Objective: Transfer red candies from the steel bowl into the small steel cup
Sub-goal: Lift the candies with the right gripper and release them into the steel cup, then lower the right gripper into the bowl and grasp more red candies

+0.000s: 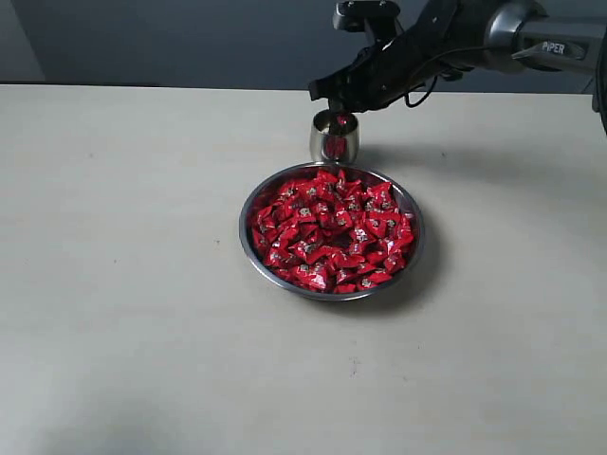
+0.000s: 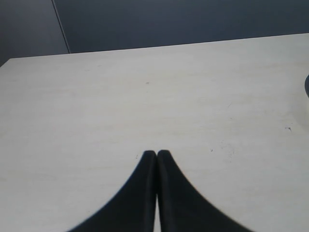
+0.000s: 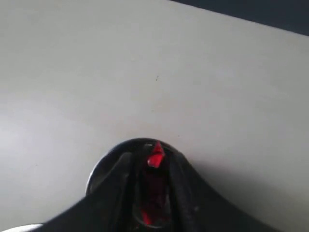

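Note:
The steel bowl [image 1: 245, 224] sits mid-table, heaped with red candies [image 1: 332, 227]. The small steel cup [image 1: 322, 144] stands upright just behind it, with red showing inside. My right gripper [image 1: 334, 100] hovers directly over the cup's mouth. In the right wrist view its fingers [image 3: 128, 166] stand apart over the cup [image 3: 102, 166]. One red candy [image 3: 155, 158] lies between the tips, narrower than the gap; in the exterior view this candy [image 1: 343, 120] is at the cup's rim. My left gripper [image 2: 157, 153] is shut and empty above bare table, away from both vessels.
The pale table [image 1: 123, 284] spreads wide to the left and in front of the bowl. A dark wall runs behind its far edge [image 1: 142, 87]. The right arm [image 1: 531, 38] reaches in from the upper right.

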`<action>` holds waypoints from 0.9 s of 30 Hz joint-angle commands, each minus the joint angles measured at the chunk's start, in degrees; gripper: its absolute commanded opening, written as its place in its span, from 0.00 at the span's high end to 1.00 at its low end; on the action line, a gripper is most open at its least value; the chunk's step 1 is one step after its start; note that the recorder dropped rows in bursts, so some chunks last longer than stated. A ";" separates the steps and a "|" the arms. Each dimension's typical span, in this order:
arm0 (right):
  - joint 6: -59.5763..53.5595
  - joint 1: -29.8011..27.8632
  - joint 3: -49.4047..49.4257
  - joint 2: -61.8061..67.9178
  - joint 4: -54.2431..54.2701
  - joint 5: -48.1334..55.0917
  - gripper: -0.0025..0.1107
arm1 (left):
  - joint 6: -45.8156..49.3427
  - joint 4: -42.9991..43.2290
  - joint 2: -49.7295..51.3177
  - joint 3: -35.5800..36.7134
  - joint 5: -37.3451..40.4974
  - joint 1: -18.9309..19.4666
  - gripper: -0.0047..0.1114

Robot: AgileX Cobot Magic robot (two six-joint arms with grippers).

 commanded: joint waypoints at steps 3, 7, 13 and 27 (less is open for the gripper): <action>-0.30 -0.06 -0.35 -0.22 -0.35 0.22 0.63 | -0.20 0.11 -0.27 -0.48 -0.74 0.12 0.96; -0.30 -0.06 -0.35 -1.13 -0.35 3.09 0.63 | -0.20 0.11 -0.27 -0.48 -0.74 0.12 0.96; -0.30 -0.16 -0.35 -4.81 -2.16 13.89 0.63 | -0.20 0.11 -0.27 -0.48 -0.74 0.12 0.96; 0.68 2.34 16.96 -14.31 -2.00 22.62 0.63 | -0.20 0.11 -0.27 -0.48 -0.74 0.12 0.96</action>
